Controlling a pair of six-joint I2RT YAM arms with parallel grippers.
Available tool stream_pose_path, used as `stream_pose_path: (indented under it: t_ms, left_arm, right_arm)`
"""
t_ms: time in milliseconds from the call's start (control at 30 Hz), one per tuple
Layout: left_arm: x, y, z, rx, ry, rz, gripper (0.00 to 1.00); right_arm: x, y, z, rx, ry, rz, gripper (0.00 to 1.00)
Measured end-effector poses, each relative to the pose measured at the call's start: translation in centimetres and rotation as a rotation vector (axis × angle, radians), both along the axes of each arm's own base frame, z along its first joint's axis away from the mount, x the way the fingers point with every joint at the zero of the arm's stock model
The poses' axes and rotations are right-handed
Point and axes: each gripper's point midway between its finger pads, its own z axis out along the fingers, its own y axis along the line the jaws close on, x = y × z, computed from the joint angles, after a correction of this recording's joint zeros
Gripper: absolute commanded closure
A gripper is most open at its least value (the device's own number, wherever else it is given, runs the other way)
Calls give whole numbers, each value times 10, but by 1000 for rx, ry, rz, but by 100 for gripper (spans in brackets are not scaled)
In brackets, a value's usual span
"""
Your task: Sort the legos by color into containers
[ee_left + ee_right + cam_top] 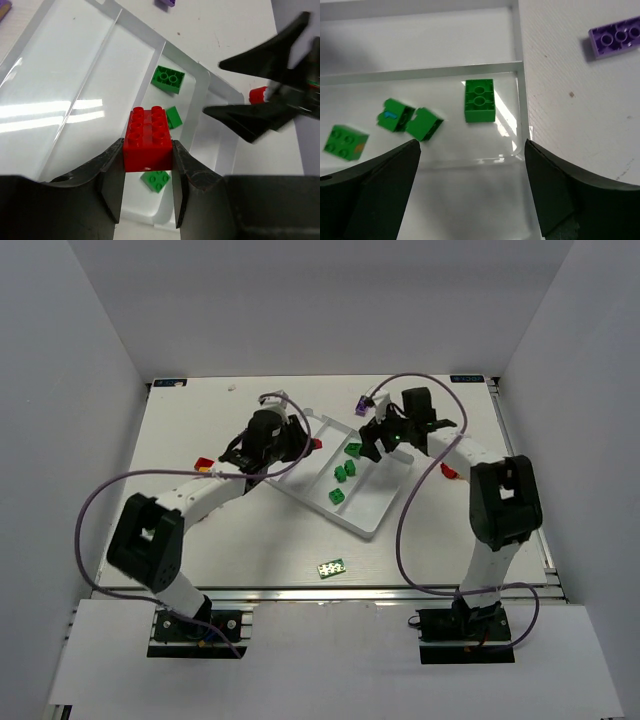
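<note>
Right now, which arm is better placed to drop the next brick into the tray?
Probably the left. The left gripper is shut on a red brick over the white tray. The right gripper stands open and empty above the green bricks, so it would first have to fetch another.

White table (260,540), 3 plain white walls (300,300), 2 blue tags (170,382) at far corners

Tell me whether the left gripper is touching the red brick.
Touching. The left wrist view shows the left gripper with fingers pressed against both sides of the red brick, no gap.
</note>
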Motion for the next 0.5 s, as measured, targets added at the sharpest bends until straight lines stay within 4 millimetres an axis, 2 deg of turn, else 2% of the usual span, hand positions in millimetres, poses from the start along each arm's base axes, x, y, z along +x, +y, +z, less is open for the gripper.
stream_pose_path:
  t_ms: [67, 100, 133, 167, 200, 233, 267, 333, 500]
  left_arm:
    - [16, -10, -4, 30, -5, -31, 99]
    - [24, -16, -6, 45, -13, -47, 99]
    - [32, -20, -8, 60, -21, -61, 98]
    - [40, -24, -10, 78, -26, -74, 97]
    - [48, -29, -13, 91, -32, -86, 97]
    - [56, -34, -14, 101, -39, -96, 97]
    - [63, -38, -17, 111, -43, -106, 96]
    - [76, -46, -24, 124, -51, -120, 95]
    - [98, -58, -50, 157, -36, -140, 91]
  right_arm:
    - [-11, -5, 25, 44, -34, 56, 23]
    - [-17, -7, 38, 66, -55, 82, 34]
    - [-23, -10, 56, 89, -93, 108, 63]
    - [-28, -12, 72, 106, -130, 133, 78]
    - [-34, -14, 83, 124, -144, 144, 100]
    - [-44, -15, 101, 146, -184, 181, 100]
    - [-51, -15, 111, 166, -200, 197, 100]
    - [-71, -16, 122, 191, -220, 229, 100]
    - [-110, -21, 113, 212, -194, 249, 98]
